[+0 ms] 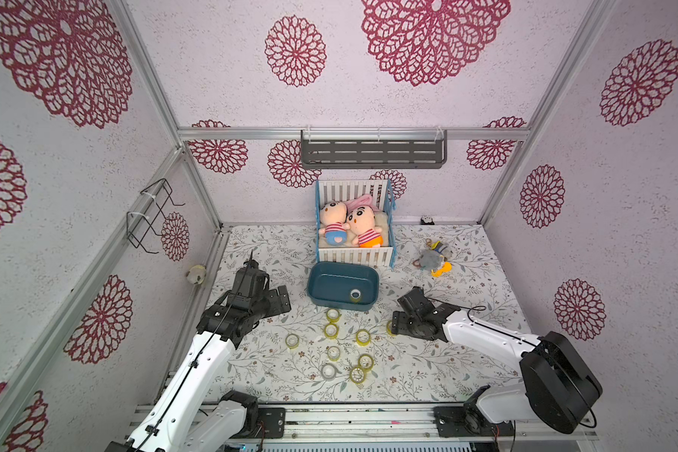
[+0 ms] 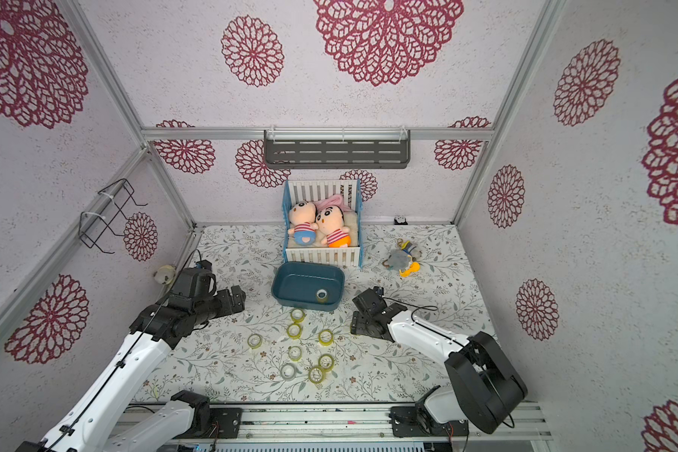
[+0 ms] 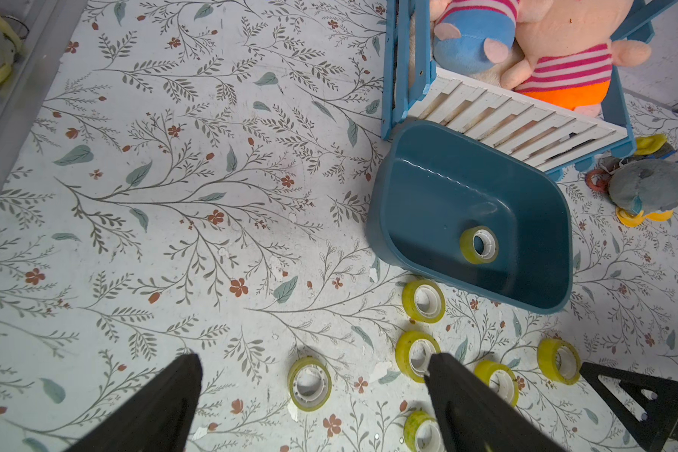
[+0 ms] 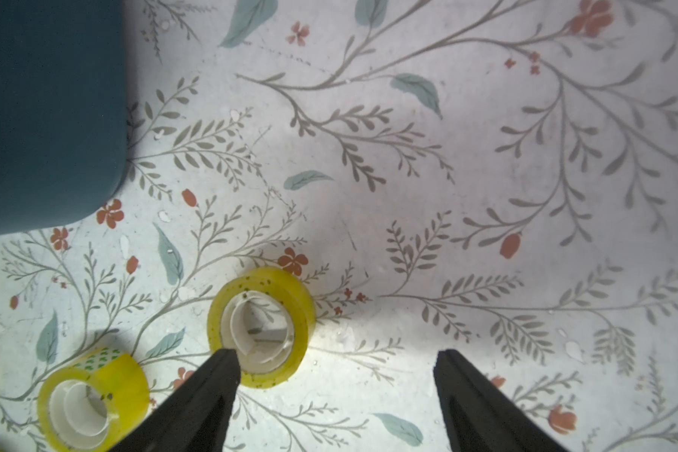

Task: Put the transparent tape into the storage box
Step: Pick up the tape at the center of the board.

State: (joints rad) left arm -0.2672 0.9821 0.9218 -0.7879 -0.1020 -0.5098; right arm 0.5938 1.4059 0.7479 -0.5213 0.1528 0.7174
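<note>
Both top views: floral-print tabletop (image 1: 259, 368), rosette-papered walls (image 1: 603, 195). Dark teal plastic storage tub (image 1: 329, 280) lies long axis crosswise, with a yellowish transparent tape roll (image 1: 355, 294) inside, hole up. Left wrist: left gripper (image 3: 314, 359) jaws parted, empty. Right wrist: right gripper (image 4: 336, 352) spread, holding nothing.

White arm links (image 1: 486, 336), bulky black joints (image 1: 560, 381)

No readable text anywhere, seemingly

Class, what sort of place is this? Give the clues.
Probably a robot test cell dressed as a nursery: aluminium frame holding wallpapered panels, left arm and right arm on a base rail, toy crib with dolls.
</note>
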